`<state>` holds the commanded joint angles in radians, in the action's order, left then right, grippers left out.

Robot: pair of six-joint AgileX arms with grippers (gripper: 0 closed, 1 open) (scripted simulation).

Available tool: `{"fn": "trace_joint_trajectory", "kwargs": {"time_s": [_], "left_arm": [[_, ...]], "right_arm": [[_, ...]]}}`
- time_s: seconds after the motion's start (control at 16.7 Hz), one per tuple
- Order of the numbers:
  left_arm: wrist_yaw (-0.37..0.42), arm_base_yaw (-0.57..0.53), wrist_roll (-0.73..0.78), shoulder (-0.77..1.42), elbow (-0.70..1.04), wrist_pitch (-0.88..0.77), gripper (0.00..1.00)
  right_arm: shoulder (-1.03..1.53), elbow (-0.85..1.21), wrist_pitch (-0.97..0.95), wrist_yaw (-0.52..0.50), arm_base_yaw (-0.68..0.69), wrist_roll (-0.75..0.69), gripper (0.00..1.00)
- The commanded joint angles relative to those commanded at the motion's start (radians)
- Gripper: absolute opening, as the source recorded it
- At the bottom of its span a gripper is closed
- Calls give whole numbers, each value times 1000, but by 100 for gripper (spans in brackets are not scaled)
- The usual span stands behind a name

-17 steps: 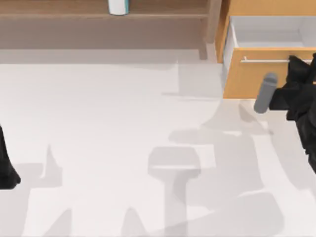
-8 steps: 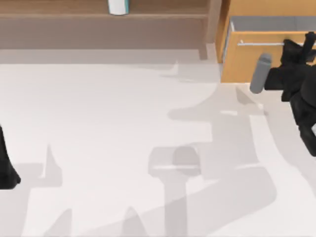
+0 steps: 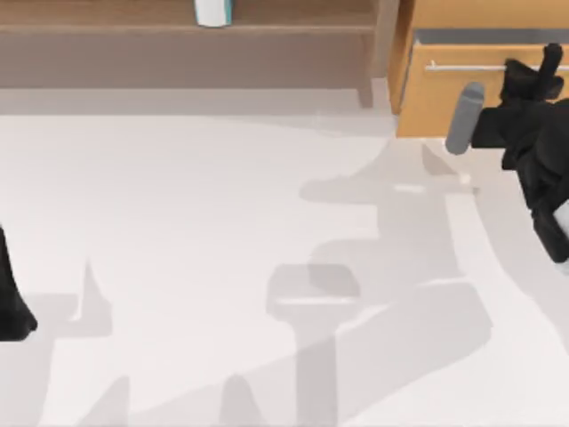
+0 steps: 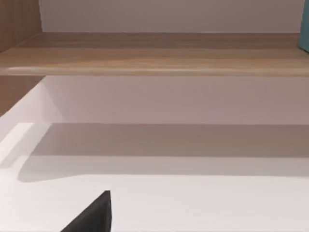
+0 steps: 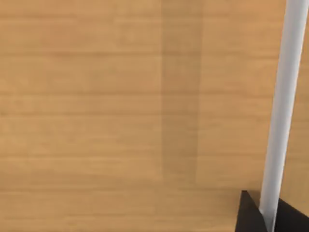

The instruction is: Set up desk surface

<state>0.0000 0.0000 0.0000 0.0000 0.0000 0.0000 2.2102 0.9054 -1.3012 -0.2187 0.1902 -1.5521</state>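
Right gripper closing the drawer

Your right gripper (image 3: 532, 73), at two o'clock, looks clamped on the silver bar handle (image 3: 462, 66); push the drawer (image 3: 440, 98) squarely home. The white desk (image 3: 196, 231) lies below; the left arm sits parked at nine

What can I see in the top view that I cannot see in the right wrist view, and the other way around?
Top view alone: the wide white desk surface, the brown wooden shelf with a white and teal container on it, the parked left arm at the left edge, and the right arm with a grey cylinder on it. Right wrist view alone: a close look at the wood grain of the drawer front, with dark fingers at either side of the handle. Both share the orange-wood drawer cabinet and its silver bar handle, where the right gripper works.
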Motion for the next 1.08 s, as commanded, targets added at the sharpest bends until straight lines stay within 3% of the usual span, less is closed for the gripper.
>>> {"fn": "trace_joint_trajectory", "kwargs": {"time_s": [0.36,0.66,1.08], "left_arm": [[0,0,0,0,0,0,100],[0,0,0,0,0,0,100],[0,0,0,0,0,0,100]], "right_arm": [[82,178,104,19,-24,0,0],[91,198,116,21,-26,1,0],[91,198,116,21,-26,1,53]]}}
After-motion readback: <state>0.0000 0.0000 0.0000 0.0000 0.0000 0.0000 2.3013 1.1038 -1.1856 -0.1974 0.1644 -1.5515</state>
